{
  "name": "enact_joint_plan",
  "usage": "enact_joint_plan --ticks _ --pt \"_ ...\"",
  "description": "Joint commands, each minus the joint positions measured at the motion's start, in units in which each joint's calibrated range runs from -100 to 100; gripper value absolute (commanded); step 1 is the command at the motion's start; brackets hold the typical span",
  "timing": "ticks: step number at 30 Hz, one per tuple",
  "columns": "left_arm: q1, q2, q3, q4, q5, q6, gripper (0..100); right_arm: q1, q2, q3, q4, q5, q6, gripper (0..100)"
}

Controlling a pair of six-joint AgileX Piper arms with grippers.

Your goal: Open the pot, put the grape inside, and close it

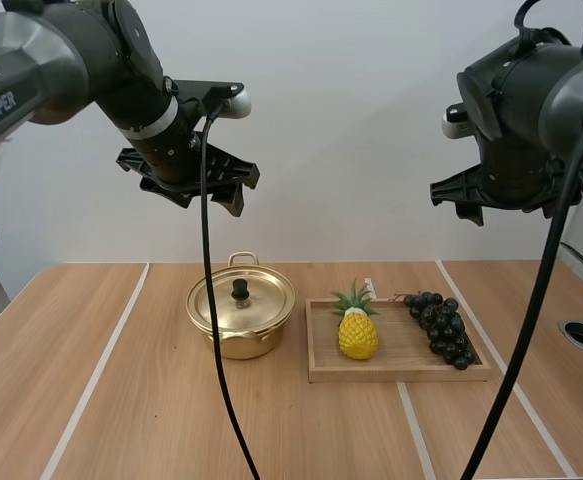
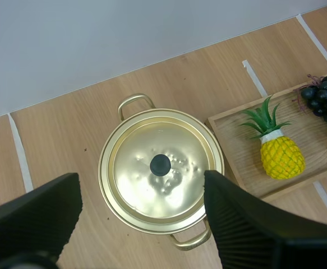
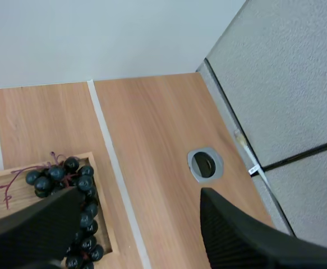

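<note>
Below wide left tool (image 1: 193, 188): lidded pot (image 1: 233, 345); grapes (image 1: 443, 328) on tray (image 1: 401, 373) under wide right tool (image 1: 493, 195).

Pot (image 1: 241, 318) left of tray (image 1: 401, 372)

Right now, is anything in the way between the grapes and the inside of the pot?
Yes. The lid sits shut on the pot, so it has to come off first. The pineapple also stands on the tray between the grapes and the pot; lifting the grapes over it should clear it.
</note>
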Motion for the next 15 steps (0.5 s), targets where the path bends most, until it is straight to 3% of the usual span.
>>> enact_joint_plan --ticks 1,8,15 --pt "-0.22 0.09 0.03 0.34 -0.34 0.15 100 -0.24 -0.6 0.11 -1.62 -1.08 0.11 100" --pt "-0.22 1.73 0.21 5.23 -0.53 0.15 100 -0.24 -0.6 0.11 -1.62 -1.08 0.11 100" --pt "-0.22 4.09 1.81 2.81 -11.34 -0.15 100 -0.24 -0.6 0.11 -1.62 -1.08 0.11 100"
